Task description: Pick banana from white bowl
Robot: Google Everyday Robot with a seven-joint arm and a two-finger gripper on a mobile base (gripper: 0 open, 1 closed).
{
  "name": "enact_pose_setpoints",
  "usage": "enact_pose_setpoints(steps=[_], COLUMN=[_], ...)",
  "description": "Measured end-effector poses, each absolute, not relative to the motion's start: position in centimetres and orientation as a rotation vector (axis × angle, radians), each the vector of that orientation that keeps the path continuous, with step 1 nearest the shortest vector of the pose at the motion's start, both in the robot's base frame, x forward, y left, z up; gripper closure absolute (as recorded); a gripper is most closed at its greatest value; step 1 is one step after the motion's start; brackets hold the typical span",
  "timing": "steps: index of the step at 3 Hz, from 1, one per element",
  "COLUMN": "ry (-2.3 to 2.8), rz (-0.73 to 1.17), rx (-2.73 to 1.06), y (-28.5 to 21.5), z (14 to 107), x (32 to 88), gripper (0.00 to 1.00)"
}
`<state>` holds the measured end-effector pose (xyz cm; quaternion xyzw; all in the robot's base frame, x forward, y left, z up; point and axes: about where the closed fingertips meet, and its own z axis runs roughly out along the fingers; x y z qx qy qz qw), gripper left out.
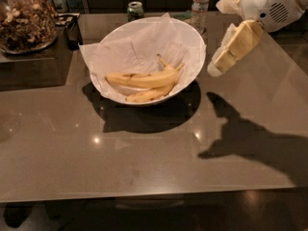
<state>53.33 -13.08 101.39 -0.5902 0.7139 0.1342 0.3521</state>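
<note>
The banana [144, 79], long, thick and yellow with brown smudges, lies across the white bowl [196, 71] on crumpled white paper. A smaller, slimmer banana [147, 96] lies just in front of it in the same bowl. My gripper [217, 65] hangs in the air just off the bowl's right rim, above table level, pointing down and to the left. It holds nothing and touches neither the bowl nor the bananas. The white arm head [269, 4] sits at the top right.
A glass jar of nuts [21, 20] stands on a dark raised block [33, 66] at the back left. A green can [135, 8] and a water bottle [199, 6] stand behind the bowl. The brown table's [144, 158] front edge runs along the bottom.
</note>
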Motion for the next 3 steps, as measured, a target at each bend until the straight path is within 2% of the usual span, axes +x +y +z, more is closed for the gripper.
enact_pose_setpoints(steps=[1, 3], ry=[1.840, 1.724], rz=[0.362, 0.562], rx=[-1.502, -1.502], y=[-12.8, -5.6], z=[101.2, 99.8], x=[53.3, 56.7], gripper=[0.00, 0.00])
